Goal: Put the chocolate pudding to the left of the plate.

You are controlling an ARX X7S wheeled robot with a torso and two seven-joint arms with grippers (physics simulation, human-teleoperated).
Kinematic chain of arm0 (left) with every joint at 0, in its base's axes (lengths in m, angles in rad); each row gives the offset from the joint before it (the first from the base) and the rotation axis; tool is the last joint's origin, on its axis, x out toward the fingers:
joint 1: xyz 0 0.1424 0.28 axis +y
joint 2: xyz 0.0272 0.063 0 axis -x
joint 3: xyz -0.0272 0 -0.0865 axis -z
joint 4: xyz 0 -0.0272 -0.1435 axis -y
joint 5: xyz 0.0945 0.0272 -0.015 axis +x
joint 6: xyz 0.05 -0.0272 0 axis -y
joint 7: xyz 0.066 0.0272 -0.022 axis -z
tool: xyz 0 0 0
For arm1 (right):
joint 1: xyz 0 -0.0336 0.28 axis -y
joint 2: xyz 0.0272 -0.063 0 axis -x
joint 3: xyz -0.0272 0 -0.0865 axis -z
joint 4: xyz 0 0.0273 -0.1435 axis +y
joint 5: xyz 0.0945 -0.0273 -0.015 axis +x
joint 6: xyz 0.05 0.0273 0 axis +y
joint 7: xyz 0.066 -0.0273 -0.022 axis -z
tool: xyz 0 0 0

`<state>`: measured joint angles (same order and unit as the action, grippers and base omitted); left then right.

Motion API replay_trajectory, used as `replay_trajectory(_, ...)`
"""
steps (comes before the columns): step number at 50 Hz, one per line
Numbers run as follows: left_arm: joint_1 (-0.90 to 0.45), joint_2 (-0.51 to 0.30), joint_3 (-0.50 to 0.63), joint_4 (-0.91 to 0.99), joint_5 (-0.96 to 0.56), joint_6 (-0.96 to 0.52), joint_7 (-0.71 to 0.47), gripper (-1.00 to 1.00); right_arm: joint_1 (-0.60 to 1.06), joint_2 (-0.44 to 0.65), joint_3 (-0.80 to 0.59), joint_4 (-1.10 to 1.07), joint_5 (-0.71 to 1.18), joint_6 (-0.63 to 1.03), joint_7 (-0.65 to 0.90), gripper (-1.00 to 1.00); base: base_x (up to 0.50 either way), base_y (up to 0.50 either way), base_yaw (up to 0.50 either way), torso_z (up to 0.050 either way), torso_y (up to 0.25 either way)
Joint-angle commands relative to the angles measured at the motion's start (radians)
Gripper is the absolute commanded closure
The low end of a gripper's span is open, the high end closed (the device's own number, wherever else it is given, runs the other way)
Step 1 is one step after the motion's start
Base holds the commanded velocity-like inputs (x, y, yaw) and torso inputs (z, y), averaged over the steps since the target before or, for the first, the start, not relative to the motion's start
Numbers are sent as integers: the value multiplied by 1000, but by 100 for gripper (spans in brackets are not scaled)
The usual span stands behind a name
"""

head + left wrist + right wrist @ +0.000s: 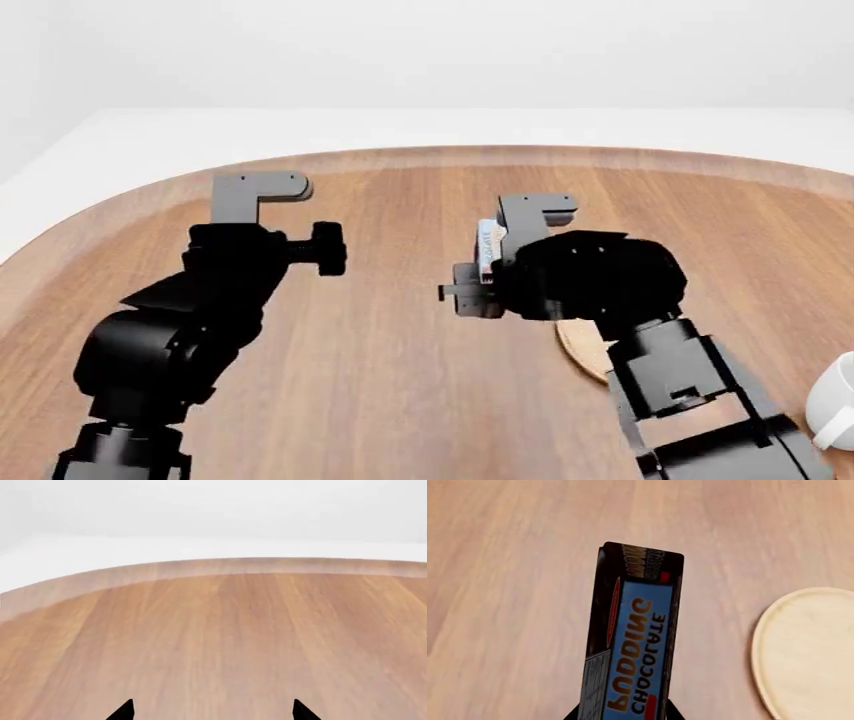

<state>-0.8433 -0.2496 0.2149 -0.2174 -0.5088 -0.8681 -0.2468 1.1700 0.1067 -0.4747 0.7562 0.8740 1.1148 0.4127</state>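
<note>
The chocolate pudding (634, 640) is a flat box with a blue face and a dark brown edge. My right gripper (622, 714) is shut on it and holds it above the table, beside the plate (807, 650). In the head view the box (490, 245) shows at the left side of the right gripper (534, 212). The light tan plate (581, 350) lies below, mostly hidden behind my right arm. My left gripper (212, 711) is open and empty over bare wood. It stands far to the left in the head view (260, 190).
The wooden table (387, 350) has a rounded far edge (200, 569) with white floor beyond it. A white mug (838, 400) stands at the right edge of the head view.
</note>
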Motion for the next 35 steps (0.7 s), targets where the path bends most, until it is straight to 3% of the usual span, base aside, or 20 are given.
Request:
replay_trajectory(1,-239,51,51,-352,34,13,77,-100,259,-106,-222,507,-96,-225,-276,100,0,0,0,0,0)
replay_trajectory(6,-287,67,71,-469,64,69,95,-100,297,-106,-367,538,41,-255,-260,100,0,0,0,0,0)
replay_trajectory(12,-313,75,64,-501,60,87,103,-100,308,-106,-439,549,114,-285,-254,100,0,0,0,0,0)
replay_trajectory(35,-305,60,71,-344,40,26,61,-100,361,-104,-507,543,148,-302,-277,100,-1,0,0,0,-249)
